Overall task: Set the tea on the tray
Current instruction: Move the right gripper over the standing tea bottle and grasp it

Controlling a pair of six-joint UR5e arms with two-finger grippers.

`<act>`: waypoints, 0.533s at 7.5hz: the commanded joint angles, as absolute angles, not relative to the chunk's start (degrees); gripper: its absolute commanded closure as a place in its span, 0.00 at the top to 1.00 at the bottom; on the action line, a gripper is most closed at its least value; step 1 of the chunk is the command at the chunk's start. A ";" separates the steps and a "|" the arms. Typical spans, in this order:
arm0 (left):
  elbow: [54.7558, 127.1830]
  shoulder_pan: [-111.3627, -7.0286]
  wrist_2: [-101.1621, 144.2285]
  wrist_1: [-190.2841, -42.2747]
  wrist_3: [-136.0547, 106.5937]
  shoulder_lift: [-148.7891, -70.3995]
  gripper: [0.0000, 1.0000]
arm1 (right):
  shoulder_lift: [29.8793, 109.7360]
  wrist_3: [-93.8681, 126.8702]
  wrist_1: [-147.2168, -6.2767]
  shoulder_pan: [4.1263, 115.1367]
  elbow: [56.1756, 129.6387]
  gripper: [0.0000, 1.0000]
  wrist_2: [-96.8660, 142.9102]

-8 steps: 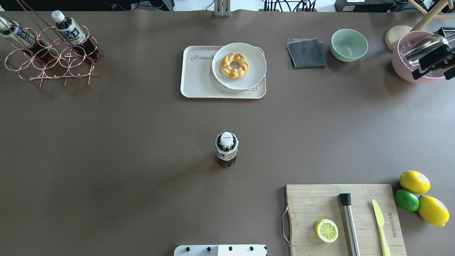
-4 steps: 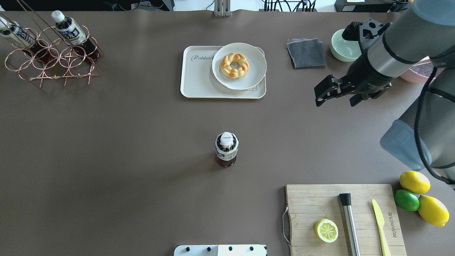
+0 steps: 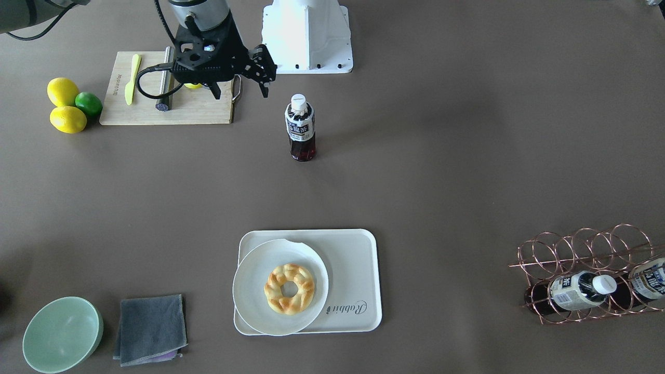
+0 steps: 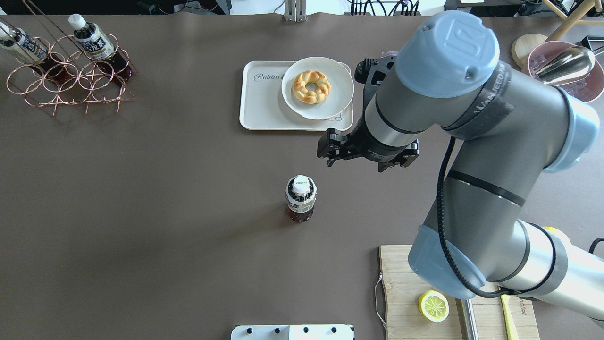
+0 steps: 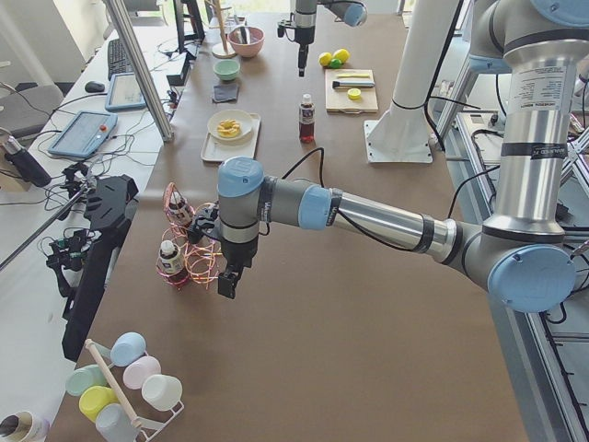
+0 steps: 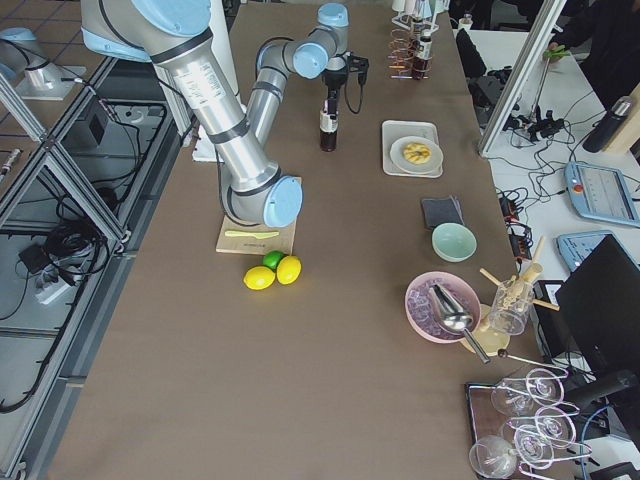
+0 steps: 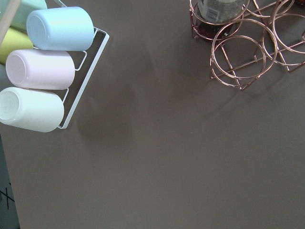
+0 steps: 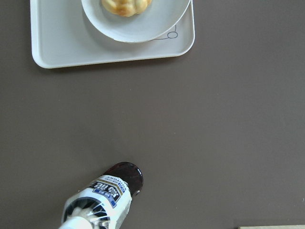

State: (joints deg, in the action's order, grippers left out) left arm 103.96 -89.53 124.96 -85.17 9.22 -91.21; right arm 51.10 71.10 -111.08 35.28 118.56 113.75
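Observation:
The tea bottle [image 4: 300,198] stands upright and alone mid-table, with dark drink, a white cap and a printed label; it also shows in the front view [image 3: 300,127] and the right wrist view [image 8: 102,200]. The cream tray [image 4: 259,104] with "Rabbit" script lies farther back. My right gripper [image 4: 359,159] is open and empty, hovering between tray and bottle, to the bottle's right; it also shows in the front view [image 3: 239,88]. My left gripper [image 5: 226,281] hangs beside the copper rack; I cannot tell if it is open or shut.
A round white plate [image 4: 317,87] with a ring pastry covers the tray's right half. Two more bottles [image 4: 92,40] stand in the copper rack [image 4: 71,80]. A wooden board [image 4: 401,274] with a lemon half, a grey cloth [image 3: 150,327] and a green bowl [image 3: 62,332] are on the right side.
My right arm has swept in from the far right by the pink bowl to a spot just right of the bottle, its gripper staying open. The bottle has not moved.

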 commanded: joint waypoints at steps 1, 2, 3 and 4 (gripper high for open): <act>103.80 -89.65 124.98 -85.60 9.23 -90.18 0.98 | 43.78 74.35 -116.37 30.07 115.33 1.00 110.22; 103.10 -89.65 124.98 -86.21 9.23 -90.18 0.98 | 42.12 75.31 -116.45 29.36 111.75 1.00 110.04; 103.01 -89.65 124.98 -86.48 9.23 -90.18 0.98 | 41.58 75.67 -116.37 27.96 110.75 1.00 108.47; 103.01 -89.65 124.98 -86.48 9.23 -90.35 0.98 | 41.14 75.50 -116.28 27.51 110.48 0.99 107.33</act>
State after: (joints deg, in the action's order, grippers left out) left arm 103.18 -89.65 124.98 -86.23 9.23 -90.22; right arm 42.29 75.27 -116.29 28.84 111.97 109.22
